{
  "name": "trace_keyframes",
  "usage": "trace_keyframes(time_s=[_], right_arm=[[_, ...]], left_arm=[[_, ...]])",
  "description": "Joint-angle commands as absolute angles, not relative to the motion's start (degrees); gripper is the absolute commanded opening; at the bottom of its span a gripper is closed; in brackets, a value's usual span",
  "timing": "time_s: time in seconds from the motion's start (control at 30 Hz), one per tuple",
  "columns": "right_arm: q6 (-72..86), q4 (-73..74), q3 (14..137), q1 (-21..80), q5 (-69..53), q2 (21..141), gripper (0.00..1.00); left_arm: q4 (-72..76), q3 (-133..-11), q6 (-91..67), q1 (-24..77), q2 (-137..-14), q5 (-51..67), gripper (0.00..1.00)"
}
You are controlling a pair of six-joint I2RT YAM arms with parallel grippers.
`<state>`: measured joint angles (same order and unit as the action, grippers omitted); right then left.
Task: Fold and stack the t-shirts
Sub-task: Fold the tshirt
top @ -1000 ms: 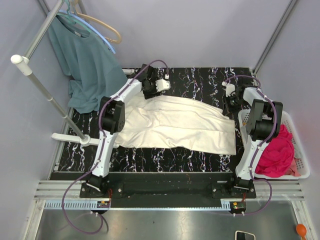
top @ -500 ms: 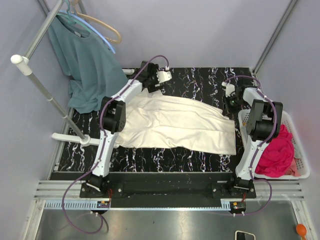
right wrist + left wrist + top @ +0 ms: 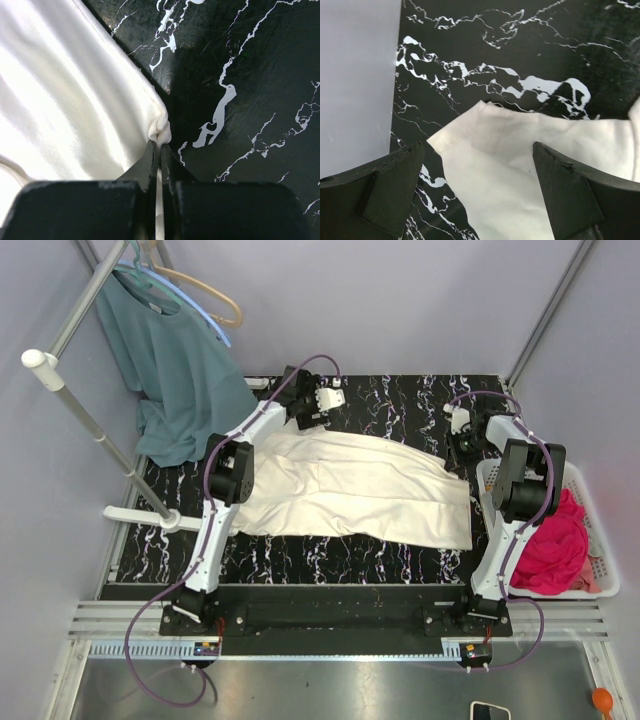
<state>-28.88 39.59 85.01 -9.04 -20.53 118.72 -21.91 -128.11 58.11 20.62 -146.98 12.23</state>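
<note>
The cream t-shirt (image 3: 355, 485) lies folded in a long band across the black marbled table (image 3: 400, 400). My left gripper (image 3: 323, 403) hovers over its far left corner, open, with nothing held. In the left wrist view that shirt corner (image 3: 520, 150) lies flat on the table between the wide-apart fingers (image 3: 390, 190) of the left gripper (image 3: 477, 192). My right gripper (image 3: 463, 444) is shut on the shirt's far right corner. In the right wrist view a small bunch of the cream cloth (image 3: 161, 127) shows at the closed tips of the right gripper (image 3: 161, 148). The magenta-pink t-shirt (image 3: 555, 540) lies crumpled in a white basket (image 3: 604, 558) at the right.
A teal shirt (image 3: 175, 370) hangs from hangers on a white rack (image 3: 85, 415) at the far left, its hem close to the table's left edge. The grey wall (image 3: 355, 75) borders the table just beyond the left gripper.
My left gripper opened and let go of the shirt's far left corner, then rose slightly away from it. The right gripper has kept its hold and not moved.
</note>
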Motion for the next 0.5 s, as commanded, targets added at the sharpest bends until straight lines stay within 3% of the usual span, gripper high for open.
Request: trace_keyframes(time_s=[0.0, 0.47], right_arm=[[-29.9, 40.7, 82.7, -8.3, -20.4, 118.0, 0.00], [-29.6, 39.9, 81.6, -8.2, -21.2, 118.0, 0.00]], left_arm=[[-26.9, -127.8, 61.3, 21.5, -145.9, 13.3, 0.96], [-28.5, -109.6, 61.1, 22.2, -132.8, 14.6, 0.91]])
